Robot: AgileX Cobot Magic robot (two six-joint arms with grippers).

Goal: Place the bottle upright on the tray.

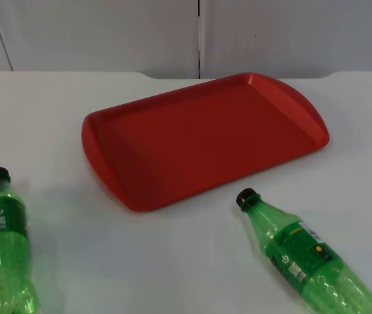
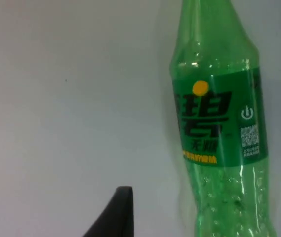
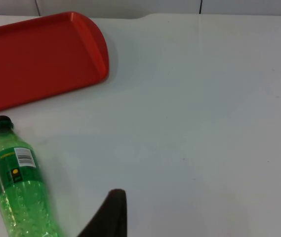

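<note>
- top view: the red tray (image 1: 205, 137) lies flat on the white table (image 1: 186, 261). two green bottles lie on their sides off it — one (image 1: 306, 258) just in front of the tray's right end, its dark cap toward the tray, the other (image 1: 1, 248) well to the tray's left.
- left wrist view: the left gripper (image 2: 118, 212) hovers over bare table just beside the left bottle (image 2: 219, 123); it is empty, though whether it's open or closed can't be told.
- right wrist view: the right gripper (image 3: 111, 212) hangs beside the right bottle (image 3: 19, 190), the tray (image 3: 36, 59) beyond it — empty, open or closed unclear.
</note>
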